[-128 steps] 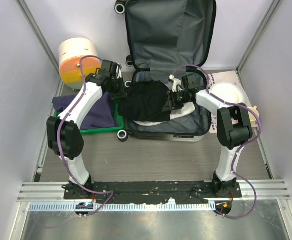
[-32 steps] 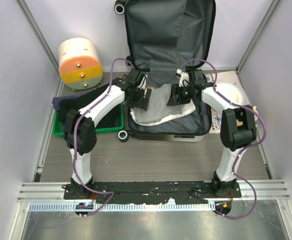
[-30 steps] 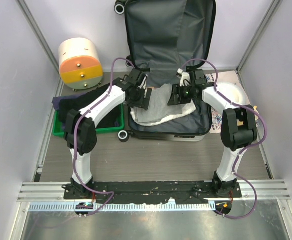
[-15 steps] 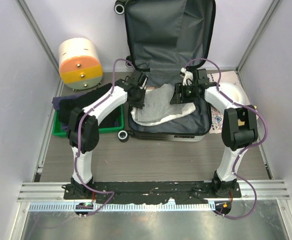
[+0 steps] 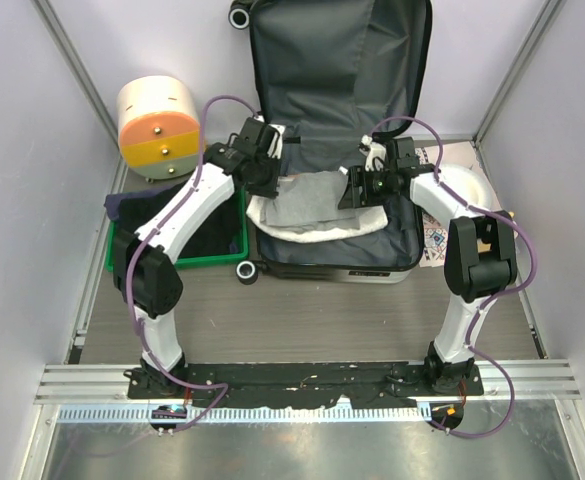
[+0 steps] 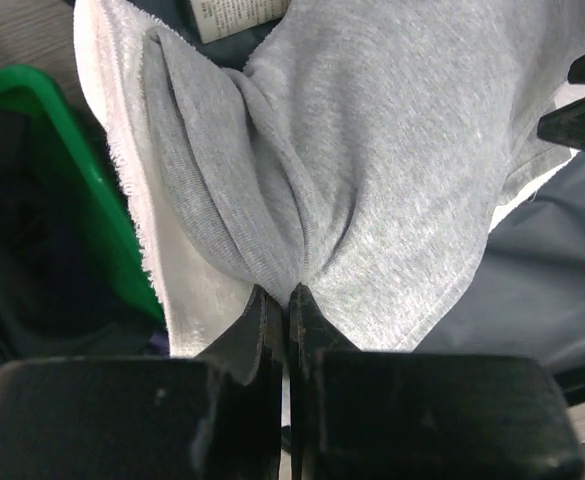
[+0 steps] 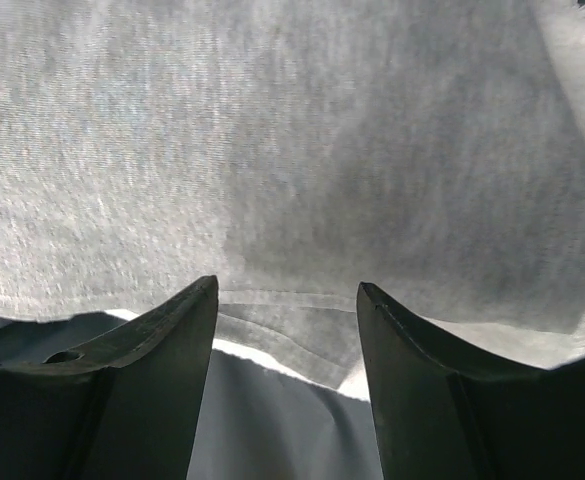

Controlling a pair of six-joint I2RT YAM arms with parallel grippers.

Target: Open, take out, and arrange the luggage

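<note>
The luggage (image 5: 404, 252) lies open, its lid (image 5: 342, 70) leaning on the back wall and showing dark grey lining. In the base lie a grey garment (image 5: 307, 200) and a white towel (image 5: 302, 232). My left gripper (image 5: 265, 170) is shut on a bunched fold of the grey garment (image 6: 392, 150), at the suitcase's back left corner; the fingertips (image 6: 270, 305) pinch the cloth tight. The white towel (image 6: 122, 170) hangs beside it. My right gripper (image 5: 357, 190) hovers open over the garment's right edge (image 7: 272, 130), with nothing between the fingers (image 7: 187, 320).
A green tray (image 5: 222, 258) holding dark clothes (image 5: 210, 225) stands left of the suitcase, its rim (image 6: 62, 150) close under the left wrist. A cream-and-orange cylinder (image 5: 157, 125) stands at the back left. A white plate (image 5: 462, 185) sits right of the suitcase.
The black garment seen earlier is out of the suitcase. My left gripper has closed on the grey garment and pulled it up and toward the back left. The right gripper has moved and opened wider.
</note>
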